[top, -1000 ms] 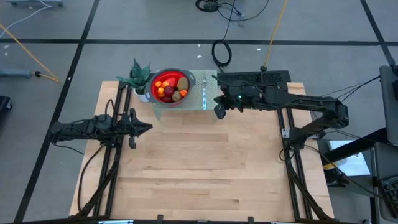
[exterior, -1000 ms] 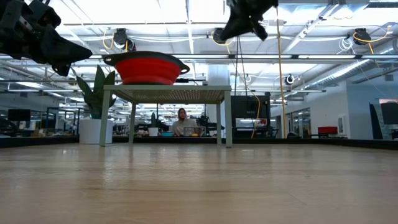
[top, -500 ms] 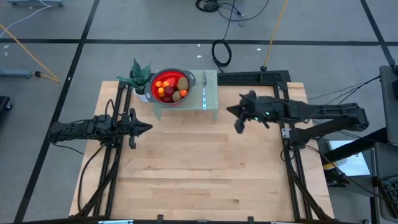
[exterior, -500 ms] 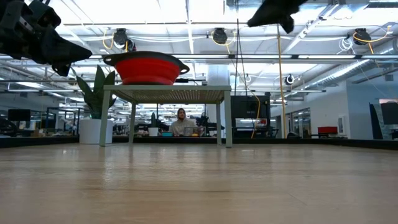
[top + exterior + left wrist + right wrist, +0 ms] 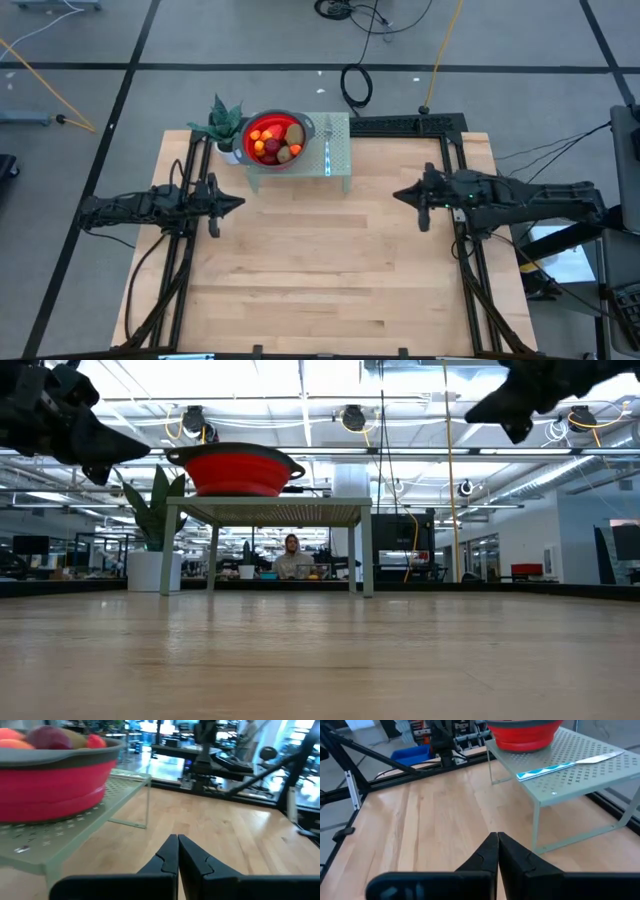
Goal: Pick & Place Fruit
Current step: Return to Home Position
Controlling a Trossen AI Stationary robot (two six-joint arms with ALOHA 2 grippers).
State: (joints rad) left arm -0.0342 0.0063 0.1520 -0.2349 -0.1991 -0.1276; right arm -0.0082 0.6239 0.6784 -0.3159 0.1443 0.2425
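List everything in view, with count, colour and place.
fruit: several, orange, dark red and brownish-green, in the bowl
bowl: one, red, grey rim, on the shelf
knife: one, blue and white, on the shelf
shelf: one, pale green, table's far edge
plant: one, green, by the shelf
table: one, light wood
person: one, far behind the table
left gripper: one, dark, shut, table's left side
right gripper: one, dark, shut, table's right side

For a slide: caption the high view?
Fruit piled in the red bowl on the shelf, blue knife beside it; left gripper and right gripper shut above the table.
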